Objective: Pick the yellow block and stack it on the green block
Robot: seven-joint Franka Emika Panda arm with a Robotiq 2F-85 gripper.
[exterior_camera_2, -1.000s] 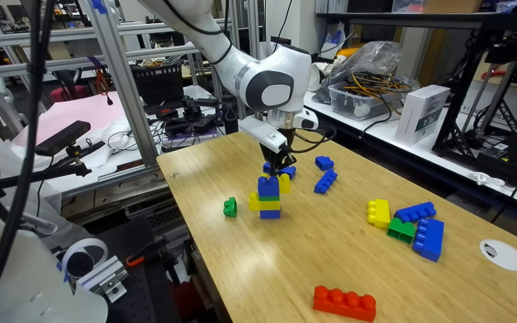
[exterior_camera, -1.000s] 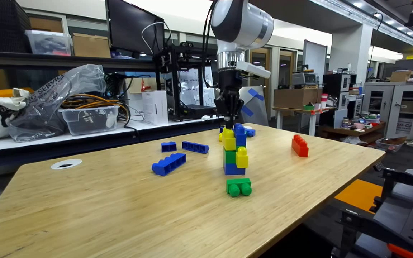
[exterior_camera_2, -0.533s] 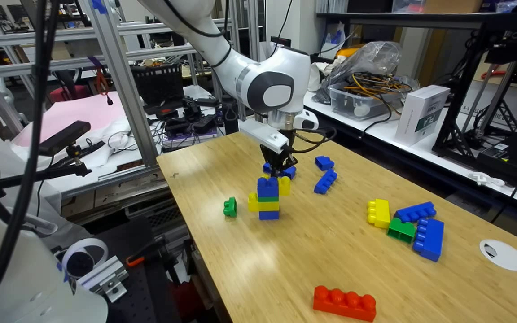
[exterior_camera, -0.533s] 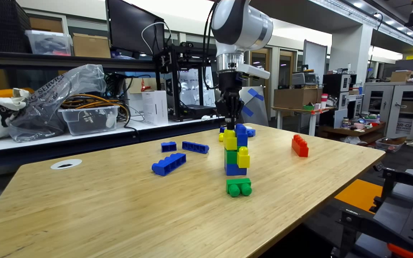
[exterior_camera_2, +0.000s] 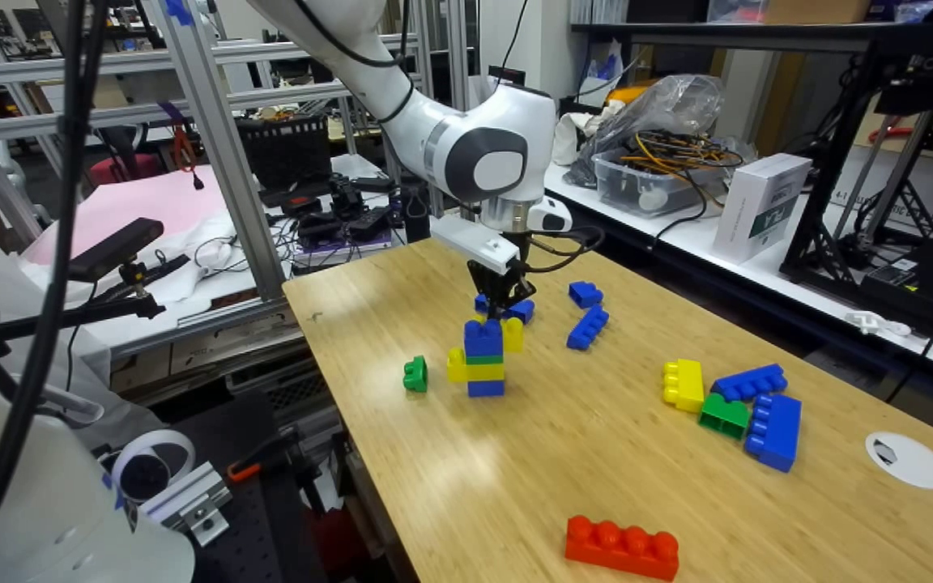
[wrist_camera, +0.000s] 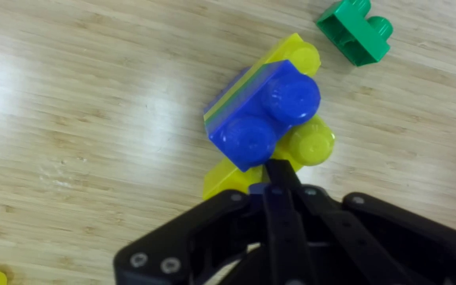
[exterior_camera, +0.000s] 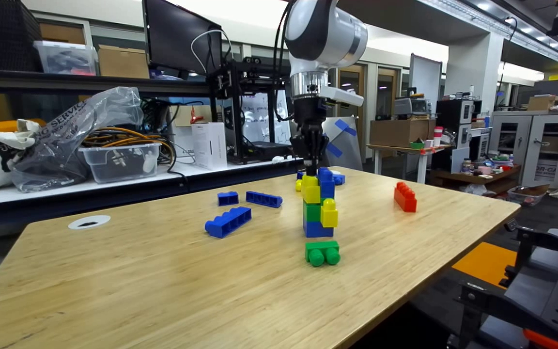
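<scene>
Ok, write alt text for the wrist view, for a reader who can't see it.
A shut black gripper points at a partly hidden yellow block beside the blue block that tops a small stack. A loose green block lies on its side, upper right, on the wooden table.

Room: a lab
Robot arm (exterior_camera_2: 466, 129): big and white
3D printer (exterior_camera: 236, 116): black, near a big screen (exterior_camera: 179, 39)
Plastic tub (exterior_camera: 102, 169): heaped with wires (exterior_camera: 119, 138)
Metal bars (exterior_camera_2: 219, 154): silver, some up, some across
</scene>
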